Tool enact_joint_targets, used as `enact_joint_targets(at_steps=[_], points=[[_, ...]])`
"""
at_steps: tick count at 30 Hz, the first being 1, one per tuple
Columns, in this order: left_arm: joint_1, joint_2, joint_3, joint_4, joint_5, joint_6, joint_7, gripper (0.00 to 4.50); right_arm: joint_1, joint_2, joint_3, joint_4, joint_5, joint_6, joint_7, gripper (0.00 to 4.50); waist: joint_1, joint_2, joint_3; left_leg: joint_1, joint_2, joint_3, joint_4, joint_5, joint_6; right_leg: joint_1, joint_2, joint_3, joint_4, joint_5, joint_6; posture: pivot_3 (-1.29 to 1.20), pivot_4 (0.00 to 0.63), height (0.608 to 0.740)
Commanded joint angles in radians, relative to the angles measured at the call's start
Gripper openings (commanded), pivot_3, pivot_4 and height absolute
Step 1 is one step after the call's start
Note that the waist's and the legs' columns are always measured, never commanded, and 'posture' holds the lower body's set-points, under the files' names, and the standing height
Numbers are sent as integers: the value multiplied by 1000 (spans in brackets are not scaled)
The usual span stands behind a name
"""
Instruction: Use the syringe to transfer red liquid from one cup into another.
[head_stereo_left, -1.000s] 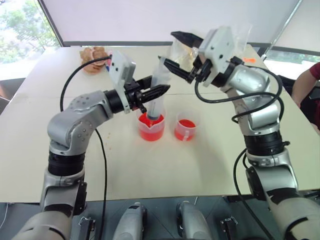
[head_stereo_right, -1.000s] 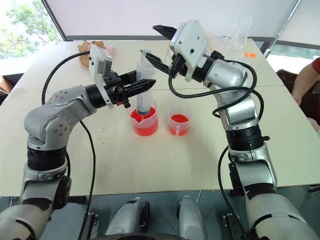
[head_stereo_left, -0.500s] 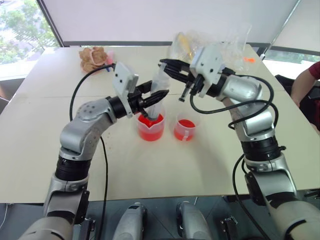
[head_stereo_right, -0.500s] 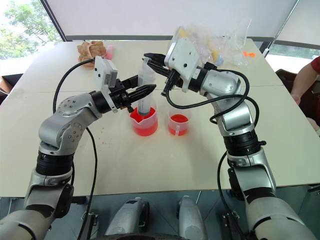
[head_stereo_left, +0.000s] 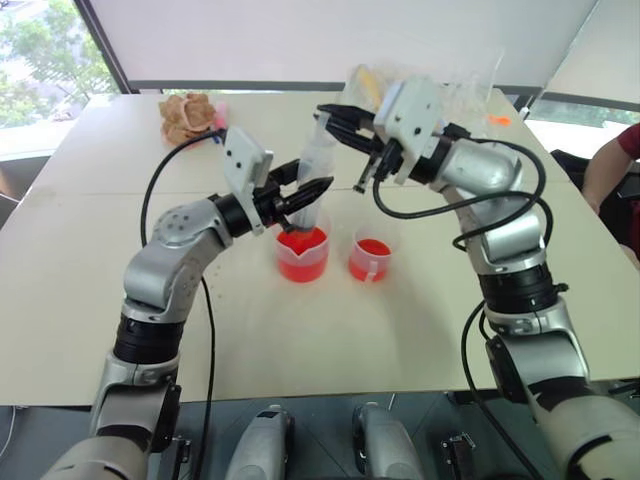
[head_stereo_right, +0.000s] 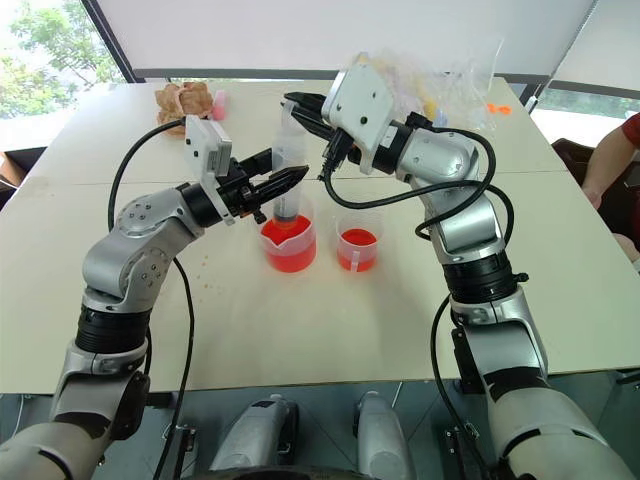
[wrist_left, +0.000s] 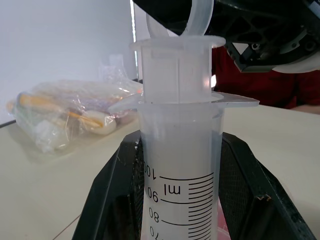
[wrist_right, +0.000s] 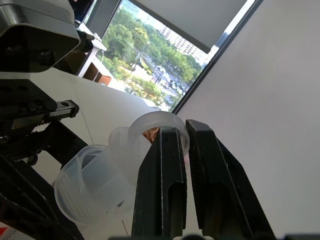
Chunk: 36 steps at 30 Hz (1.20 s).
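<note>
My left gripper (head_stereo_right: 283, 183) is clamped on the syringe (head_stereo_right: 289, 165) barrel, my right gripper (wrist_right: 184, 142) pinched on its plunger ring. The syringe stands tip-down in the larger cup (head_stereo_right: 290, 243) of red liquid (head_stereo_right: 290, 250). Rigid, light, slick plastic: I'd pull straight, expecting plunger friction.

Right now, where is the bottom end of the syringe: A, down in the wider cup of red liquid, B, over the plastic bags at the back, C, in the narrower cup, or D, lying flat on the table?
A: the syringe stands upright with its lower end inside the wider cup, held by the left gripper.
</note>
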Motion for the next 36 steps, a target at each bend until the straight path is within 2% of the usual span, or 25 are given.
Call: enact_joint_targets(at_steps=[1, 3, 6, 9, 10, 16, 22, 25, 29, 36], points=[[41, 3, -62, 26, 28, 30, -22, 1406, -76, -12, -98, -55, 20, -30, -60, 92, 0, 0, 0, 0, 0, 0, 0, 0, 0, 0, 0, 0, 0, 0, 0, 0, 150, 740], [39, 1, -63, 29, 31, 27, -21, 1406, -71, -13, -98, -60, 32, -19, -51, 92, 0, 0, 0, 0, 0, 0, 0, 0, 0, 0, 0, 0, 0, 0, 0, 0, 150, 740], [25, -13, -44, 32, 21, 32, -9, 1406, -58, -17, -95, -74, 54, 8, -28, 1058, 1, 0, 0, 0, 0, 0, 0, 0, 0, 0, 0, 0, 0, 0, 0, 0, 150, 740], [0, -26, -15, 42, 9, 34, 7, 1406, -34, -43, -92, -87, 29, 10, -25, 2711, 1, 0, 0, 0, 0, 0, 0, 0, 0, 0, 0, 0, 0, 0, 0, 0, 150, 740], [-9, -31, -3, 45, 2, 37, 13, 1406, -21, -56, -97, -95, 34, 12, -18, 3141, 1, 0, 0, 0, 0, 0, 0, 0, 0, 0, 0, 0, 0, 0, 0, 0, 150, 740], [-55, -45, 68, 69, -38, 64, 46, 1406, 59, -155, -198, -172, 128, 104, 13, 3141, 2, 0, 0, 0, 0, 0, 0, -1, 2, 0, 0, 0, 0, 0, 0, 0, 150, 740], [-103, -34, 113, 125, -53, 70, 50, 1406, 143, -241, -400, -299, 347, 331, -22, 3141, 4, 0, 0, 0, 0, 0, 0, -2, 4, 0, 0, 0, 0, 0, 0, 0, 150, 740], [-130, -45, 120, 127, -70, 77, 51, 1406, 178, -276, -437, -312, 345, 357, -55, 3141, 4, 0, 0, 0, 0, 0, 0, -2, 4, 0, 0, 0, 0, 0, 0, 0, 150, 740], [-279, -88, 112, 89, -136, 126, 54, 1406, 205, -320, -461, -292, 314, 336, -79, 3141, 7, -1, 0, -1, 0, 0, 0, -3, 5, 0, 0, 0, 0, 0, 0, 0, 150, 740], [-368, -137, 87, 112, -177, 134, 29, 1406, 213, -348, -471, -292, 301, 312, -104, 3141, 0, 2, -1, 0, 0, 1, -1, -3, 5, 1, 0, 0, -1, 0, 0, 0, 150, 740]])
